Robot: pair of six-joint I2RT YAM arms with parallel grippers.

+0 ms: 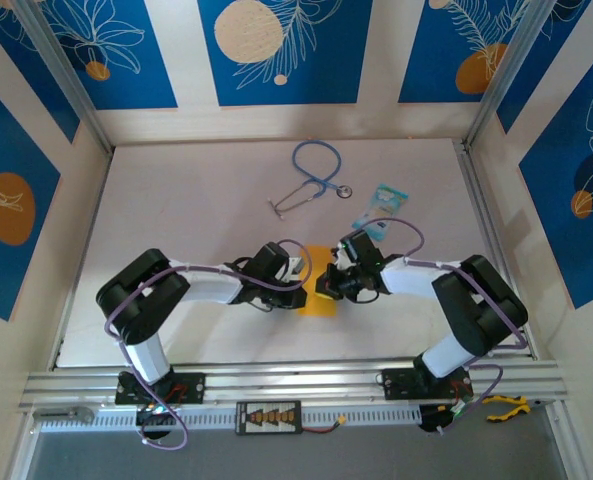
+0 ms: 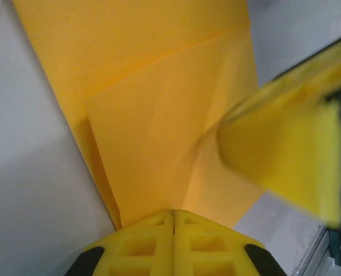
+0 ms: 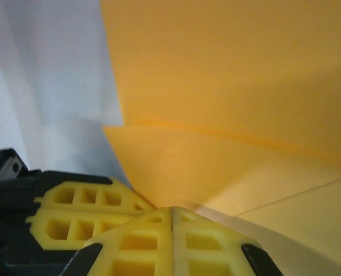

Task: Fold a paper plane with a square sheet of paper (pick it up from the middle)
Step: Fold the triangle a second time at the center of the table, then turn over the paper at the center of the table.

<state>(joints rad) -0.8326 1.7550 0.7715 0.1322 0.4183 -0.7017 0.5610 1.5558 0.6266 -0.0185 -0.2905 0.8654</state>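
The square sheet of paper (image 1: 319,292) is orange-yellow and partly folded, lying at mid-table between my two grippers. My left gripper (image 1: 303,287) reaches it from the left and my right gripper (image 1: 327,284) from the right. In the left wrist view the sheet (image 2: 158,115) shows a folded flap and creases running to my left gripper (image 2: 173,214), which is shut on the paper's edge. A blurred yellow finger (image 2: 285,155) of the right gripper hangs over it. In the right wrist view my right gripper (image 3: 172,210) is shut on the sheet (image 3: 228,86), beside the left fingers (image 3: 78,213). No finished paper plane is in view.
A blue stethoscope (image 1: 311,180) lies at the back of the white table (image 1: 176,220). A light-blue printed packet (image 1: 381,205) sits just behind the right arm. An aluminium rail (image 1: 296,380) runs along the near edge, and patterned walls close in three sides.
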